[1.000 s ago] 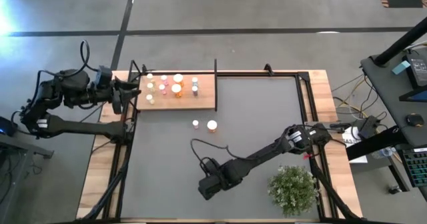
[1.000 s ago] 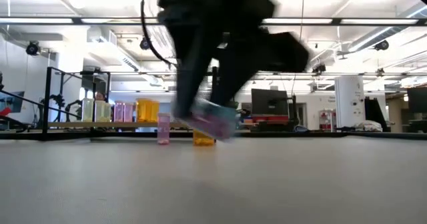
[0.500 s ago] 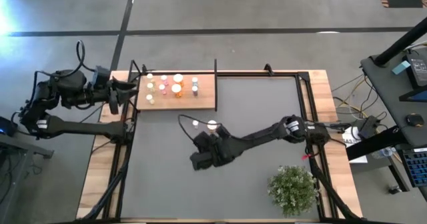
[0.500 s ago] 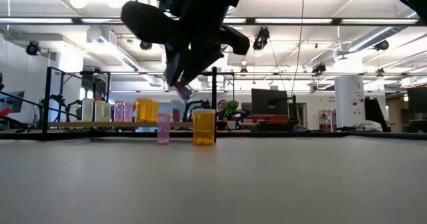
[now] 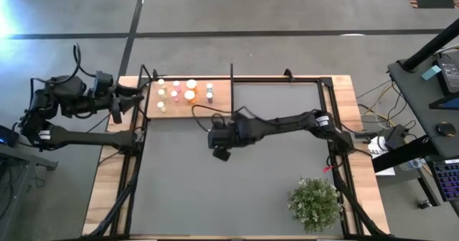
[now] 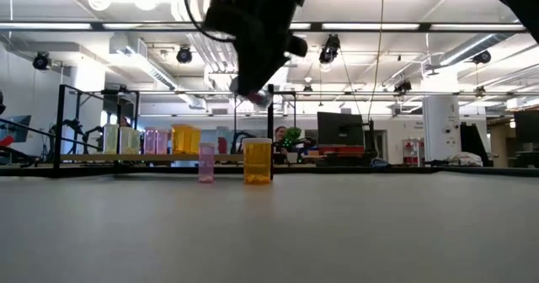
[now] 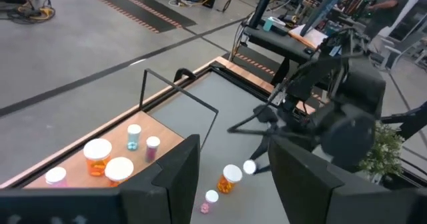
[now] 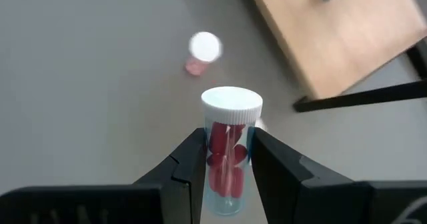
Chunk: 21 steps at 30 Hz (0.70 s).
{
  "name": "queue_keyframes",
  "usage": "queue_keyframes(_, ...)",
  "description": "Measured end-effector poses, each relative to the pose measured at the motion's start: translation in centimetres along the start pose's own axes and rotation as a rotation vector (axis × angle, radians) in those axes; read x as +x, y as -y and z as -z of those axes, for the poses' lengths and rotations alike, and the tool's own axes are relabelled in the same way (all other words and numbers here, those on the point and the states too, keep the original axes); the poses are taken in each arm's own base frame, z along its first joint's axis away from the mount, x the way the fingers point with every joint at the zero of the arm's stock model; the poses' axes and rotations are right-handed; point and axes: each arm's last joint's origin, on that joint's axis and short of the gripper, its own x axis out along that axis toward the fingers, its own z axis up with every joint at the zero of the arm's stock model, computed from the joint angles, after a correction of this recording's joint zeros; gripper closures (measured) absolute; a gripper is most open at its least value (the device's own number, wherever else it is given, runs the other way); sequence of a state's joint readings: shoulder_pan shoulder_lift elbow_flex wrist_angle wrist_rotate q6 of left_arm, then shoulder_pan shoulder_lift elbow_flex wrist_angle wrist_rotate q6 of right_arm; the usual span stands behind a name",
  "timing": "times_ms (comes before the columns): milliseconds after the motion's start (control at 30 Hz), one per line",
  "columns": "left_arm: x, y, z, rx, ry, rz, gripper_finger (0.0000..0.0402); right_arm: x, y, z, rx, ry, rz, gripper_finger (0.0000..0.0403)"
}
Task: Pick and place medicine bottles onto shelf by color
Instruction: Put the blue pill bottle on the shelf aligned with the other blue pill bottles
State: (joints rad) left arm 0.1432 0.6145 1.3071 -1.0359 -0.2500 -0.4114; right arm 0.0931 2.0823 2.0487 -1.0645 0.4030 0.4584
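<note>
The light-wood shelf (image 5: 215, 106) lies at the table's far left and bears several white-capped medicine bottles (image 5: 189, 95), all upright. On the tabletop near it stand a pink bottle (image 6: 206, 162) and an orange bottle (image 6: 258, 162). My right gripper (image 5: 218, 138) hovers above those two, just off the shelf's near right corner. It is shut on a clear bottle of red pills (image 8: 229, 159), also seen high in the low view (image 6: 257, 94). My left gripper (image 5: 133, 97) waits open beside the shelf's left end, nothing between its fingers (image 7: 179, 177). My right gripper pinches the bottle's clear body (image 8: 230, 174) between its two fingers (image 8: 189, 165), below the white cap (image 8: 231, 107). The fingers slant down toward the far left and lie along the bottle. Its cap points out past the fingertips, and it hangs well clear of the table.
A bushy green plant (image 5: 315, 204) stands at the near right. A thin black frame (image 5: 276, 79) runs along the far edge, with a bar (image 5: 232, 90) at the shelf's right end. Wooden strips (image 5: 349, 148) border the dark tabletop, which lies bare at the middle (image 5: 272, 183).
My right gripper has swung from the table's near middle toward the far edge and the shelf, rising and rolling its wrist, still shut on the red-pill bottle. The bottle has gone from just above the tabletop to well above the two standing bottles.
</note>
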Motion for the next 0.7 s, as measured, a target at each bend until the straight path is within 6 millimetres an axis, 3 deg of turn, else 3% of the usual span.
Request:
queue_keyframes(200, -0.2, -0.1, 0.0, 0.008, 0.012, -0.012, 0.0240, -3.0, 4.6, -0.9, -0.005, -0.005, -0.017, 0.0305)
queue_keyframes(333, -0.2, -0.1, 0.0, 0.008, 0.013, -0.013, 0.0240, -3.9, 6.6, -1.6, 0.104, 0.137, -0.053, 0.0305)
queue_keyframes(500, -0.1, -0.1, 0.1, 0.042, 0.008, -0.015, 0.0239, -3.2, 5.3, -1.7, 0.191, 0.451, -0.260, 0.0305)
queue_keyframes(700, 0.0, -0.1, 0.1, 0.086, 0.006, -0.016, 0.0240, -0.2, 3.3, -0.4, 0.203, 0.830, -0.359, 0.0305)
